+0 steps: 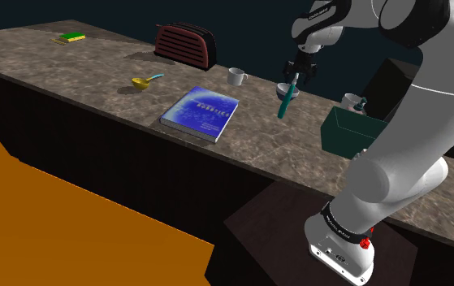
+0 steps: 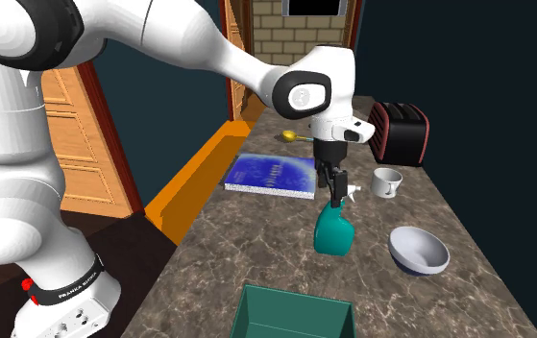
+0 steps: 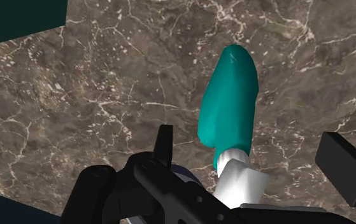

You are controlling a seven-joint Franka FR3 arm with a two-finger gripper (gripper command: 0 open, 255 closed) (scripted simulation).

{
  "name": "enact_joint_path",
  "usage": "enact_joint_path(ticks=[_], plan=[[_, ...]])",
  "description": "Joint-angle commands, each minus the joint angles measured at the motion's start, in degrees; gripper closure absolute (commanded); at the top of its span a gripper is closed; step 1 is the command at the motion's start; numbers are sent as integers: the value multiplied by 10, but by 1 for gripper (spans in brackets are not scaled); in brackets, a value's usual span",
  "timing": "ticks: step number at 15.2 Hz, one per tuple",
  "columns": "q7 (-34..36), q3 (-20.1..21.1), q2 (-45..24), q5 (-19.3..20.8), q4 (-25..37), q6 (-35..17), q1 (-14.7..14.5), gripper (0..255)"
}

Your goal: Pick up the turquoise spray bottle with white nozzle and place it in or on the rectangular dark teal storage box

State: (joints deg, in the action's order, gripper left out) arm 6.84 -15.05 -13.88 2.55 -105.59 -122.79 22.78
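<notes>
The turquoise spray bottle [image 1: 284, 103] with a white nozzle stands on the marble counter [image 1: 95, 69]. My gripper [image 1: 298, 75] is open around its nozzle end. In the second exterior view the bottle [image 2: 333, 232] stands below the gripper [image 2: 335, 187], body down. The wrist view shows the bottle's body [image 3: 230, 105] pointing away from the hand, with the white nozzle [image 3: 240, 181] between the fingers [image 3: 345, 162]. The dark teal storage box [image 1: 348, 134] stands open-topped on the counter toward the shoulder view's right of the bottle; its rim [image 2: 295, 300] lies near the second exterior view's bottom edge.
A grey bowl [image 1: 288, 91] sits just behind the bottle, a white mug [image 1: 237, 77] and a dark red toaster [image 1: 186, 45] farther back. A blue book [image 1: 201, 114] lies toward the shoulder view's left. A second mug [image 1: 352, 101] stands behind the box.
</notes>
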Motion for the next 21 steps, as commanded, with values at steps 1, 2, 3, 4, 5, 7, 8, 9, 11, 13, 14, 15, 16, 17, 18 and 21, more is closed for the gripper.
enact_joint_path(ticks=[1,2,3,4,5,7,8,9,11,13,14,15,16,17,18,21], plan=[[0,0,0,0,0,0,0,255],[0,0,0,0,0,0,0,255],[0,0,0,0,0,0,0,255],[0,0,0,0,0,0,0,255],[0,0,0,0,0,0,0,255],[0,0,0,0,0,0,0,255],[0,0,0,0,0,0,0,255],[0,0,0,0,0,0,0,255],[0,0,3,1,4,7,0,255],[0,0,8,2,13,21,-1,255],[-1,-1,10,2,18,28,-1,255],[-1,-1,13,3,23,35,-1,255],[-1,-1,15,3,27,42,-1,255],[-1,-1,17,3,33,49,-1,255],[-1,-1,19,4,38,56,-1,255],[-2,-1,24,5,54,78,-2,255]])
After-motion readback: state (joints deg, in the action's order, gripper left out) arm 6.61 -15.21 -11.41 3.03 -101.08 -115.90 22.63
